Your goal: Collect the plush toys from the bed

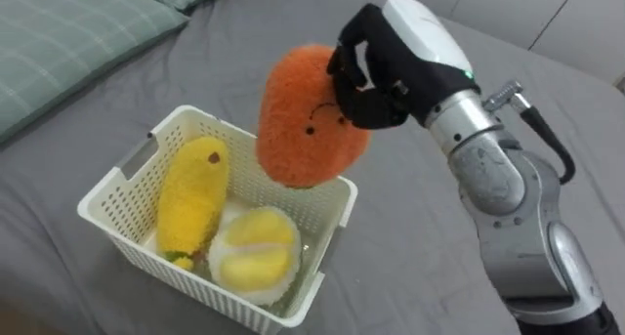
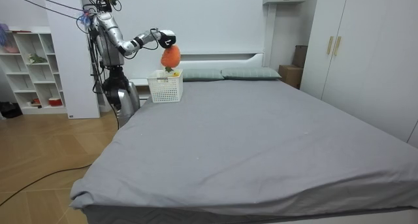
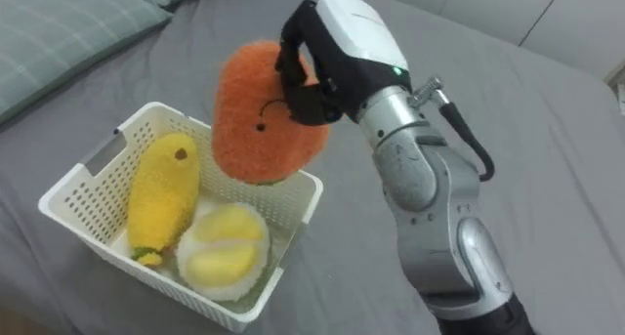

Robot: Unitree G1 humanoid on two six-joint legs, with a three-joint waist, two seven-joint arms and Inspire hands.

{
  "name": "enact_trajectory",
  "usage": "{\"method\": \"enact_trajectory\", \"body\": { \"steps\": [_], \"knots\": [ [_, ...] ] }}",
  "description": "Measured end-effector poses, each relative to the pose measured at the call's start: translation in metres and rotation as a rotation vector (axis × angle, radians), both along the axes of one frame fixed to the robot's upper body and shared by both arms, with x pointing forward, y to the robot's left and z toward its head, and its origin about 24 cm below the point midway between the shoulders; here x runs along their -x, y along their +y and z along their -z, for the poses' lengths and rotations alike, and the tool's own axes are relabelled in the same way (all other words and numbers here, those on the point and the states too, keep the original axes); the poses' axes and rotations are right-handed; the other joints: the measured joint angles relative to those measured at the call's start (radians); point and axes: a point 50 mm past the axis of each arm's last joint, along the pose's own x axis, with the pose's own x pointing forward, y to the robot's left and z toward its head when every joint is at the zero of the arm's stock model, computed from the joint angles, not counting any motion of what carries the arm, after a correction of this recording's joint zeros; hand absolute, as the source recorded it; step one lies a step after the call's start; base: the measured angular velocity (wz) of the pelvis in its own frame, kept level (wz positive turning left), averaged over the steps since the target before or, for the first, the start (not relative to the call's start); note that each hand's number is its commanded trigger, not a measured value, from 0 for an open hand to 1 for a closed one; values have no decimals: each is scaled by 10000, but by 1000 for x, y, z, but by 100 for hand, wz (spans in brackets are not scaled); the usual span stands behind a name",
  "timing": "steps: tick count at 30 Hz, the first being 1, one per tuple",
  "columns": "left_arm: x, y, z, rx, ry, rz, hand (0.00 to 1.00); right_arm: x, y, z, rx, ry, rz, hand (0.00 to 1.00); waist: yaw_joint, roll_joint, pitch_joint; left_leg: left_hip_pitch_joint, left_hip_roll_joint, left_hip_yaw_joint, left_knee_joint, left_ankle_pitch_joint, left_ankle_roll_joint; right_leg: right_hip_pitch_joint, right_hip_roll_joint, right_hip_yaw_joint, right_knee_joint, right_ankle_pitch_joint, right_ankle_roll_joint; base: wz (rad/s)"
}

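My right hand (image 1: 376,76) (image 3: 317,66) is shut on an orange plush toy (image 1: 308,120) (image 3: 259,115) with a small face, and holds it in the air over the far right corner of a white lattice basket (image 1: 127,193) (image 3: 83,184). Inside the basket lie a yellow corn-like plush (image 1: 193,193) (image 3: 161,188) and a round pale yellow and white plush (image 1: 256,252) (image 3: 223,249). In the room view I stand at the head corner of the bed, with the orange plush toy (image 2: 170,57) above the basket (image 2: 164,88).
The basket sits on a grey bedsheet (image 1: 410,267). A pale green checked pillow (image 1: 59,37) lies at the upper left. The room view has a white shelf unit (image 2: 29,70) behind me and wardrobes (image 2: 366,54) on the room view's right.
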Motion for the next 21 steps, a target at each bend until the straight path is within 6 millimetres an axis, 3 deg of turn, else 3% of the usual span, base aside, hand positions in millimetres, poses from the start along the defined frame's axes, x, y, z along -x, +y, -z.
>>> {"method": "enact_trajectory", "body": {
  "steps": [3, 4, 5, 14, 21],
  "knots": [
    [-5, 1, -1, -14, -86, 135, 0, 1, 13, -4, -81, -129, -539, 100, 321, -31, 18, -2, -13, -38, 20, 7, 9, 43, -11, -109, -83, 10, 6, 7],
    [-6, 2, -1, -48, -81, 219, 0, 3, 18, -5, -34, -158, -754, 36, 388, -59, 36, -18, -27, -65, 13, 8, 9, 69, -22, -205, -142, 11, 11, 5],
    [-6, 3, -2, -92, -65, 298, 0, 4, 24, -5, 53, -163, -965, 0, 470, -82, 52, -47, -29, -106, 10, 10, 10, 60, -29, -322, -140, 10, 13, 6],
    [-10, 7, -3, -156, -40, 325, 0, 1, 35, 22, 732, 1175, -1320, 0, 806, -154, 98, -183, -111, -315, 29, 27, 38, 58, -96, -718, -252, 11, 23, 6],
    [-22, 6, -4, -195, -302, 385, 0, -5, 32, 53, 1322, 2458, -1057, 0, 801, -145, 104, -171, -122, -301, 29, 42, 43, 83, -106, -580, -285, 7, 31, 0]
  ]
}}
